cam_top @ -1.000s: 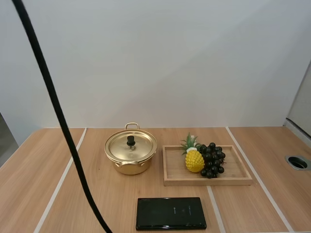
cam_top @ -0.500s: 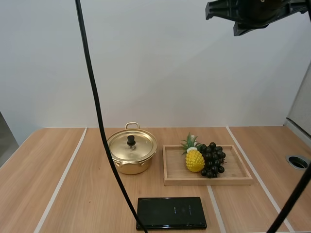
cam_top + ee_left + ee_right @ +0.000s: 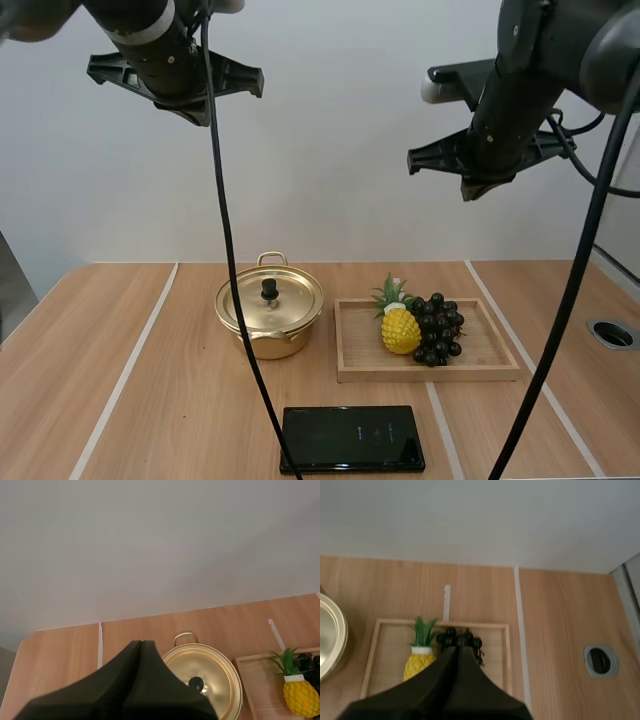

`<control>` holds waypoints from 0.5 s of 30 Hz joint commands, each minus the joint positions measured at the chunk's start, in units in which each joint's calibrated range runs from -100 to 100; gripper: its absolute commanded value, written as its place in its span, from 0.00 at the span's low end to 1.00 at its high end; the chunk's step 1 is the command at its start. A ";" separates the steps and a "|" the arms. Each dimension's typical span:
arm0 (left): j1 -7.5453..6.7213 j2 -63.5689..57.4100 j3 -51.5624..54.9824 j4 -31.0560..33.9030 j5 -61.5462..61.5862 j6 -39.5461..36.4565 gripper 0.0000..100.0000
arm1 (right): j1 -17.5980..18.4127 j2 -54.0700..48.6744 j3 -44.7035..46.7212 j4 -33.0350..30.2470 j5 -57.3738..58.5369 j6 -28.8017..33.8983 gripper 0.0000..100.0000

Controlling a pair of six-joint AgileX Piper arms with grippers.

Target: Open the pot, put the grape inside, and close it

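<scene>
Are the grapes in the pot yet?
Not yet; nothing is done. The lid sits on the gold pot, and the grapes lie on the wooden tray beside the pineapple. The left gripper and right gripper are shut, holding nothing, above the table. Left to do: lift the lid, move the grapes in, close it.

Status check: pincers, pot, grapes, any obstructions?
Left pincer shut, empty, high above pot. Right pincer shut, empty, above grapes. Lid on. Pineapple crowds grapes on tray.
</scene>
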 commanded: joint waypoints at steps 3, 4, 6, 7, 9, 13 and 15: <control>0.08 3.85 -0.65 -0.38 0.24 -0.17 0.00 | 0.06 -0.43 5.86 -0.58 0.00 0.00 0.03; 0.08 4.72 -0.65 -0.38 0.24 -0.14 0.00 | 0.06 -0.43 6.58 -0.58 0.00 0.00 0.03; 0.08 6.27 -0.65 -0.85 0.24 1.52 0.00 | 0.06 -0.43 7.31 -0.80 0.00 0.00 0.03; 0.08 6.80 -0.65 -1.48 0.24 2.85 0.00 | 0.06 -0.43 7.31 -0.80 0.00 0.00 0.03; 0.08 7.83 -0.18 -2.86 0.24 5.09 0.00 | 0.06 -0.43 7.31 -0.80 0.00 0.00 0.03; 0.08 7.83 3.02 -4.85 0.24 5.42 0.00 | 0.06 -0.43 7.31 -0.80 0.00 0.00 0.03; 0.08 7.83 4.87 -5.76 0.24 5.42 0.00 | 0.06 -0.43 7.31 -0.80 0.00 0.00 0.03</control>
